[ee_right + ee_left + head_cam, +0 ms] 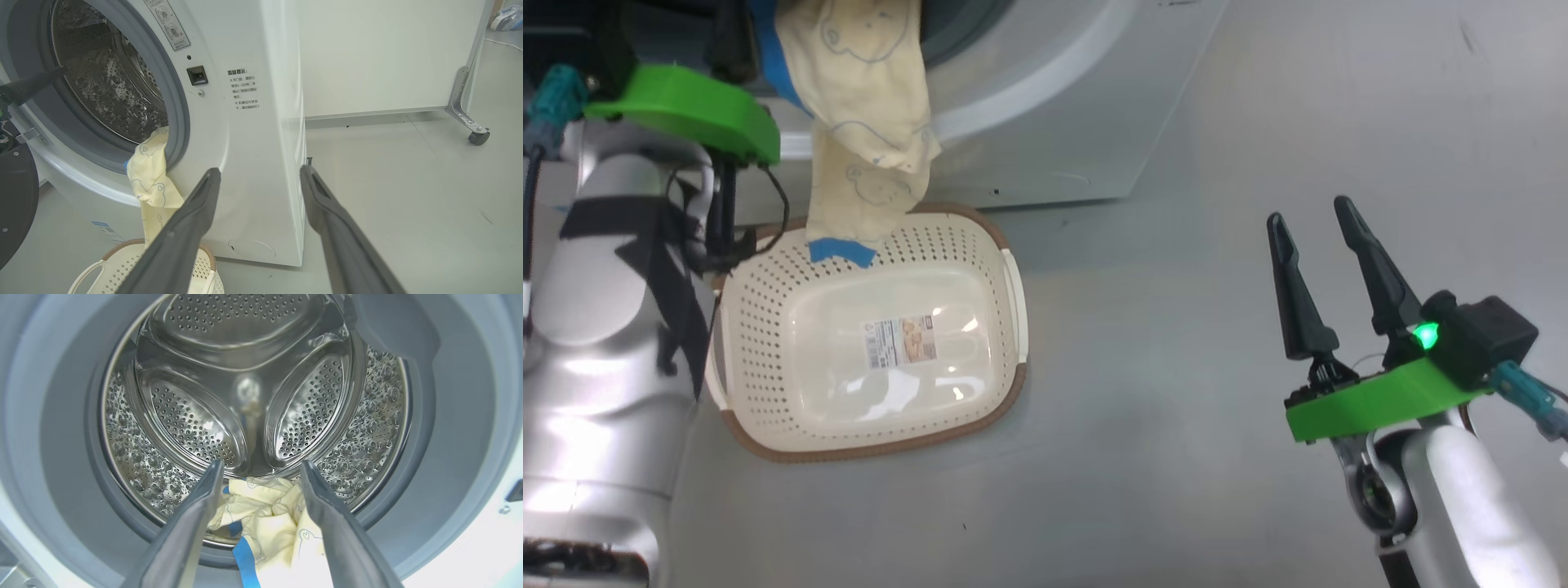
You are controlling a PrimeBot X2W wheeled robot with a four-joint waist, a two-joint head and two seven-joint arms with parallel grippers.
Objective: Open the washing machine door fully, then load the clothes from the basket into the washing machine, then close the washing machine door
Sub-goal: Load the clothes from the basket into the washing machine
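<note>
Floor (1217, 490), smooth grey, bears basket (768, 327); left claw (261, 467) and right claw (1308, 211) spread.

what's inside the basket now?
Just the label on the basket floor. The clothes hang from the washing machine mouth, blue tip over the back rim. The left forearm is beside the basket's left edge.

There was one washing machine (253, 134), with one round door (14, 196) and one drum (192, 428) whose back showed three perforated panels. There was one basket (768, 327), with two white handles (1015, 282) and one label (900, 341) inside. There were two grippers, the left gripper (262, 462) and the right gripper (1308, 211), each with two dark fingers. The clothes (866, 98) made one yellow-and-blue bunch; the number of pieces could not be told. One caster wheel (478, 136) showed.
</note>
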